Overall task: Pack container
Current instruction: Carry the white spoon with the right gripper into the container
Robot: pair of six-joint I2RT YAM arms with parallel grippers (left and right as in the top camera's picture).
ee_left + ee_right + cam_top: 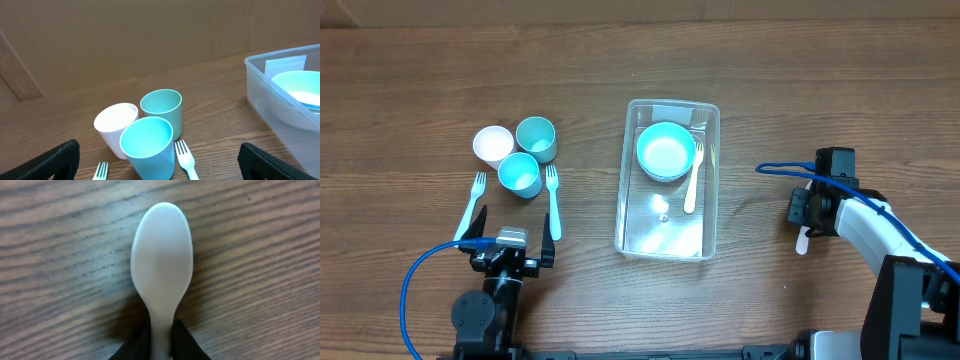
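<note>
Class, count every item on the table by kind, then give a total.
Cups: 3
Forks: 2
Bowl: 1
Spoon, in the right claw: 1
Pale utensil in the container, kind unclear: 1
Container: 1
Total: 9

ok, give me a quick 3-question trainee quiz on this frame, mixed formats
1. True or false: the teal bowl sits inside the clear container.
2. How many cups stand left of the container? A) two B) three C) four
3. Fill in: the right tool pinches the handle of a white ____.
Key: 1 true; 2 B; 3 spoon.
</note>
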